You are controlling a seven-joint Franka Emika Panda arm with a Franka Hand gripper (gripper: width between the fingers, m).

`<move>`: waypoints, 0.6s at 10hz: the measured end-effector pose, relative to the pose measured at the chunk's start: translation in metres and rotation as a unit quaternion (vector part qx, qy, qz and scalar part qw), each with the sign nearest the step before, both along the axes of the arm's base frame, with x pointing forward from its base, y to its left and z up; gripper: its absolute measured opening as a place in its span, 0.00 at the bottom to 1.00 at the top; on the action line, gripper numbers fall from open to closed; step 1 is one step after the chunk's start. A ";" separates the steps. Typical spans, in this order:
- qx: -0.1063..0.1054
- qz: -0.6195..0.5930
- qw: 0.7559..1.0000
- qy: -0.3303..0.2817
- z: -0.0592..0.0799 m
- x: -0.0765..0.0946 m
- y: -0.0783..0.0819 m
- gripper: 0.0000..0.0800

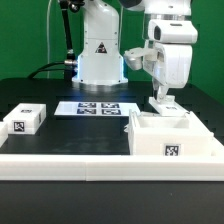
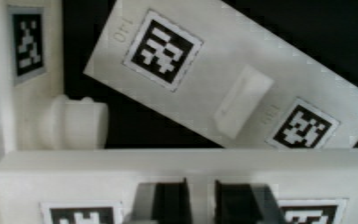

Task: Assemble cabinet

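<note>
The white cabinet body (image 1: 160,138), an open box with a tag on its front, stands at the exterior view's right. My gripper (image 1: 162,96) hangs over its far edge, jaws close together on a small white tagged panel piece (image 1: 165,104) that sits at that edge. In the wrist view the gripper (image 2: 206,205) has dark fingers (image 2: 171,205) on either side of a narrow white strip of that panel (image 2: 87,180). Beyond lies a separate tilted tagged panel. Another small tagged panel piece (image 1: 25,119) lies at the exterior view's left.
The marker board (image 1: 100,108) lies flat at the middle back, in front of the white robot base (image 1: 100,55). A low white rim (image 1: 90,166) runs along the table's front. A rounded white part (image 2: 69,125) shows beside the tilted panel in the wrist view.
</note>
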State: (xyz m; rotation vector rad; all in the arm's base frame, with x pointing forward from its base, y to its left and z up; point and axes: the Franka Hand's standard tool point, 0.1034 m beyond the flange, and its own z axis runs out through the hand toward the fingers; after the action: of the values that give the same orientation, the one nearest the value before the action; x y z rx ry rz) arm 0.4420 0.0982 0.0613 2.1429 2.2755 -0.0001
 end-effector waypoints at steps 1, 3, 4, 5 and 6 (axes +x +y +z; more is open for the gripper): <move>0.001 -0.001 1.000 -0.003 0.002 0.004 0.000 0.08; 0.001 -0.002 1.000 -0.004 0.002 0.005 -0.001 0.08; 0.001 -0.003 1.000 -0.004 0.002 0.005 -0.001 0.08; 0.001 -0.003 1.000 -0.004 0.002 0.005 -0.001 0.08; 0.001 -0.004 1.000 -0.004 0.002 0.005 -0.001 0.08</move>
State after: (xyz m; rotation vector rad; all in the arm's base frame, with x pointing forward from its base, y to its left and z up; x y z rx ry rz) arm 0.4466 0.0972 0.0629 2.1483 2.2650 0.0097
